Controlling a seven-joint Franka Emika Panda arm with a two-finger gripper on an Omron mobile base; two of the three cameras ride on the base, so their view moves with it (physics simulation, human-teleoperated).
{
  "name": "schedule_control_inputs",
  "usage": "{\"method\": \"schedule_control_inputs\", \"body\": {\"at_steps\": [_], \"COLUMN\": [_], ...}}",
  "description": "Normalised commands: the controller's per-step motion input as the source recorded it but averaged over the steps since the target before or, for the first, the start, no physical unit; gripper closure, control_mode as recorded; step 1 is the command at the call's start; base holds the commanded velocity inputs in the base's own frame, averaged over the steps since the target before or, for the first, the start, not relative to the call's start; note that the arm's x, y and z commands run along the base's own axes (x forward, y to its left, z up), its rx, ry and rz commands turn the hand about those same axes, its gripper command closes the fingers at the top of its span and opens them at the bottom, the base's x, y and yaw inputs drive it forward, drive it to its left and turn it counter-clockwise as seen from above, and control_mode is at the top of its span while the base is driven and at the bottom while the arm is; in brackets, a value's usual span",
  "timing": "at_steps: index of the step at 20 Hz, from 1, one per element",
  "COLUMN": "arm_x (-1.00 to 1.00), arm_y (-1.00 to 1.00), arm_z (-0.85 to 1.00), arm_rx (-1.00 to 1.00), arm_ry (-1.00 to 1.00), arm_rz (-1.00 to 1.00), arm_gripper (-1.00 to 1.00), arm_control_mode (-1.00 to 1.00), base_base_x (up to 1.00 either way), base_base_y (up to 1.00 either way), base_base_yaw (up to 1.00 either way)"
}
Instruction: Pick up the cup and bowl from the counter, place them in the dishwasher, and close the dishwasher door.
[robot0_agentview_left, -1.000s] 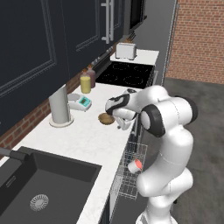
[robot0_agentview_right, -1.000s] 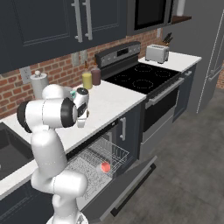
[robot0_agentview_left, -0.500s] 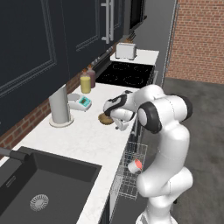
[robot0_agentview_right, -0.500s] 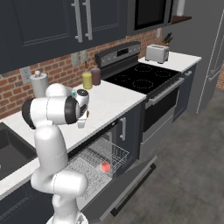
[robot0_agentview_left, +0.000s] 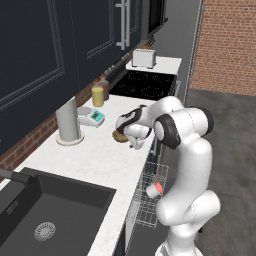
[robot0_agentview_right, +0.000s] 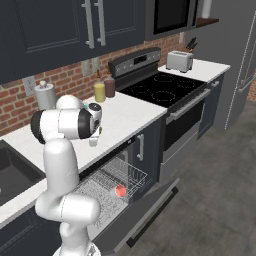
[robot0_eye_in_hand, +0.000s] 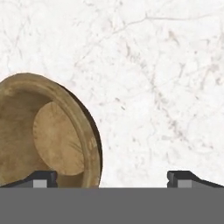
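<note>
The bowl (robot0_eye_in_hand: 48, 135) lies on the white counter (robot0_eye_in_hand: 166, 87) right under the hand, its rim between our gripper's (robot0_eye_in_hand: 111, 178) two fingertips (robot0_eye_in_hand: 43, 177), which stand wide apart and hold nothing. Against the picture half a second ago, the hand sits a touch lower and closer over the bowl; nothing on the counter has shifted. From the left base view the bowl (robot0_agentview_left: 119, 135) is mostly in view, with only its upper right part hidden by the gripper. Nearer to us, the cup (robot0_agentview_left: 154, 189) lies on its side in the dishwasher (robot0_agentview_right: 117, 176) rack, red inside facing out, above the dropped dishwasher door (robot0_agentview_right: 145, 212). Farther along the counter stand a grey cylinder (robot0_agentview_left: 68, 121) and a yellow jar (robot0_agentview_left: 97, 96).
</note>
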Motion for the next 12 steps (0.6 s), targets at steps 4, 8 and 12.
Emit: {"method": "schedule_control_inputs", "body": {"at_steps": [4,8,12], "arm_x": [0.25,0.29,0.32], "arm_y": [0.09,0.07,0.05], "arm_z": [-0.13,-0.11,-0.11], "arm_rx": [0.00,0.00,0.00], "arm_ry": [0.01,0.01,0.02], "arm_rz": [0.00,0.00,0.00], "arm_gripper": [-1.00,-1.00,-1.00], "arm_control_mode": [-1.00,-1.00,-1.00], "base_base_x": [0.00,0.00,0.00], "base_base_y": [0.00,0.00,0.00], "base_base_yaw": [0.00,0.00,0.00]}}
